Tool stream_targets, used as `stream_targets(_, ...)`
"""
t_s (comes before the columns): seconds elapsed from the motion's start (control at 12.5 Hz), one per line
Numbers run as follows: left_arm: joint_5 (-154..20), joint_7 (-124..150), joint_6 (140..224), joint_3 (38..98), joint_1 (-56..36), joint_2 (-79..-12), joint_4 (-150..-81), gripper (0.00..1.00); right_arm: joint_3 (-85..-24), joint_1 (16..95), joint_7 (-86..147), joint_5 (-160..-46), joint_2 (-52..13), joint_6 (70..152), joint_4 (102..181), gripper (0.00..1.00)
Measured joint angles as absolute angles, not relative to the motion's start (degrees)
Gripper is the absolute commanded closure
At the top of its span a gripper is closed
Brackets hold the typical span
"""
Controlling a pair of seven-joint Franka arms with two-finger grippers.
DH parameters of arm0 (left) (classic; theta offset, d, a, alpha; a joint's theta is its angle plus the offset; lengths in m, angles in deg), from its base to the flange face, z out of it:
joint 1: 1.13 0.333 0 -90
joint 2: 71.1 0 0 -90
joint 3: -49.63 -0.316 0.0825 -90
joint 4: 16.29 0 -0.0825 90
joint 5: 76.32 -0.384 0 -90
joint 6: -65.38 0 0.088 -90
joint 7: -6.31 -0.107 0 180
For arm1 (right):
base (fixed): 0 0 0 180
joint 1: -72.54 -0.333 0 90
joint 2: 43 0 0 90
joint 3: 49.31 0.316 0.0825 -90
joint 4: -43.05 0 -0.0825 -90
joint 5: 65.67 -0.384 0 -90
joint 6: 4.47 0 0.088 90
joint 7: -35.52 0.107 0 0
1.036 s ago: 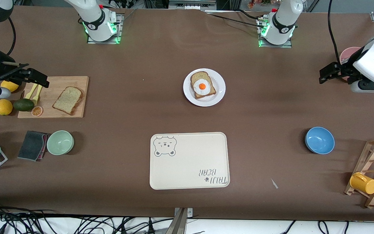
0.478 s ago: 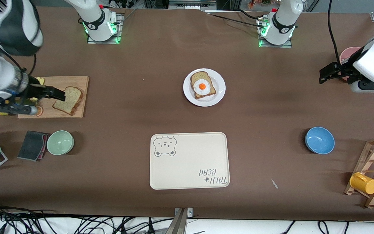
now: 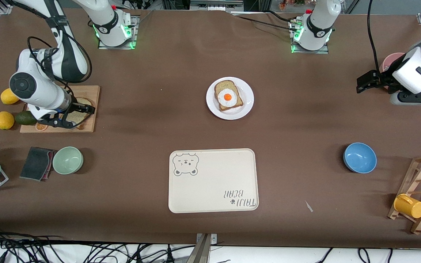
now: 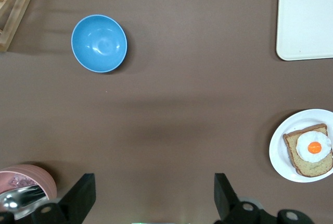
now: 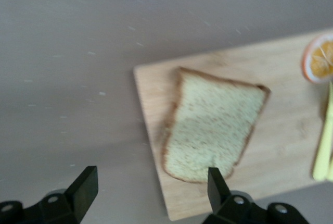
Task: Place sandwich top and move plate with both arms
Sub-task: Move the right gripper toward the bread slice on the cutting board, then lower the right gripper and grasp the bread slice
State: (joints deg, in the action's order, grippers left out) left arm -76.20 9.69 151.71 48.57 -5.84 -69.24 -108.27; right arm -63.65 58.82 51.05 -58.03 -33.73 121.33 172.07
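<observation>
The sandwich top (image 5: 216,125), a plain speckled slice, lies flat on a wooden cutting board (image 5: 291,140) at the right arm's end of the table. My right gripper (image 5: 152,177) is open over the slice's edge and the board's corner. In the front view it (image 3: 83,116) hides most of the slice (image 3: 76,116). The white plate (image 3: 247,91) sits mid-table and bears a bread slice with a fried egg (image 3: 227,96). My left gripper (image 3: 362,83) waits open and empty over bare table at the left arm's end; its wrist view (image 4: 153,182) shows the plate (image 4: 278,151) off to one side.
An orange slice (image 3: 41,126) lies on the board, an avocado (image 3: 25,117) and two lemons by it. A green bowl (image 3: 68,160) and a cloth lie nearer the camera. A cream bear tray (image 3: 213,180), blue bowl (image 3: 359,157), pink bowl (image 3: 391,60) and mug rack (image 3: 420,193) also stand here.
My right arm has swung in from the table's end and come down over the slice on the cutting board. The left gripper has shifted only slightly.
</observation>
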Motion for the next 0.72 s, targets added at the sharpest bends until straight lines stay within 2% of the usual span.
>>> stream_targets(0.32,-76.20,9.69,151.69,48.57,-5.84,-69.19,-108.27,0.00,-64.96,58.86,58.23,-53.79,-33.34,123.33,174.67,0.12)
stream_targets(0.72,-76.20,9.69,151.68,48.57,-5.85,-69.18,-108.27,0.00,-66.58,59.23,58.65,-53.78,-27.31,129.14,175.47,0.13)
